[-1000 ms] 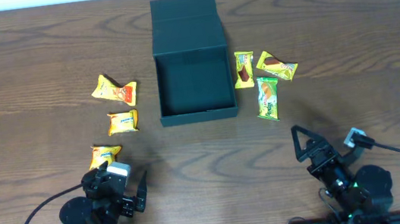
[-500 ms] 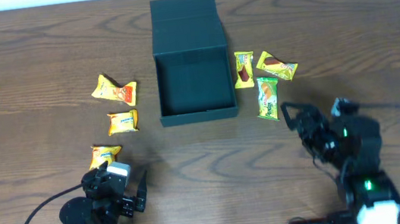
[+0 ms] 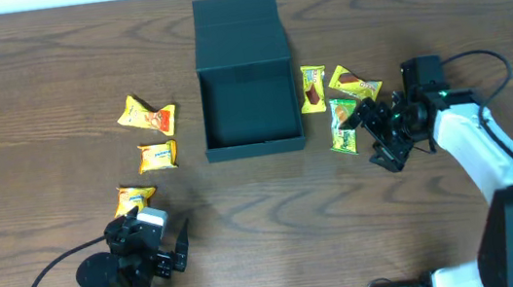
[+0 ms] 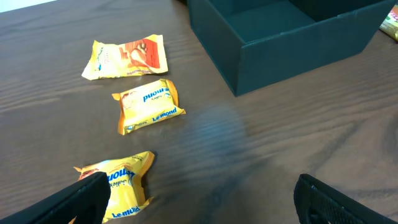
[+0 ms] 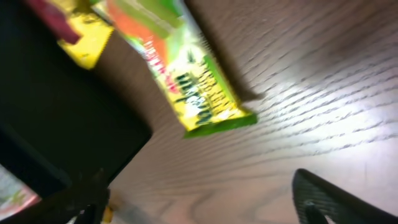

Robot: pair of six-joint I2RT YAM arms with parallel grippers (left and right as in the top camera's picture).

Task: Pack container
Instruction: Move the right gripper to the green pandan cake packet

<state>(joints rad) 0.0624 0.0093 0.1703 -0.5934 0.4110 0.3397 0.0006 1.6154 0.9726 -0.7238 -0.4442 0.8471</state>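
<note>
Right gripper (image 3: 368,137) hovers low over the brown wood-grain table (image 3: 32,73), to the right of the dark teal-green square cardboard container (image 3: 255,148). Its jaws stand wide apart and hold nothing. The right wrist view shows both fingers spread, with the flat green and yellow foil snack packet (image 5: 186,81) ahead of them and not yet between them.

Container position: centre of the table, lid flap folded back on the far side, interior empty.

Right of the container lie the green packet (image 3: 344,125) and two yellow foil packets with brown print (image 3: 312,89) (image 3: 354,83). These sit just beside the green one; whether they touch it cannot be confirmed. Left of the container lie three yellow-orange packets (image 3: 146,116) (image 3: 157,156) (image 3: 136,197).

Left gripper (image 3: 160,236) is parked on the near left of the container, jaws wide, empty.

Likely faults from this state:
- Partial pinch. The packet lies flat, so closing on its crimped edge alone may let it slip out during the lift.
- Push instead of grasp. A fingertip landing on the foil would slide the packet toward the container wall.
- Neighbour pickup. A wide closure may catch an adjacent yellow packet.
- Rim strike. A low carry could snag the packet on the container's right wall.
</note>
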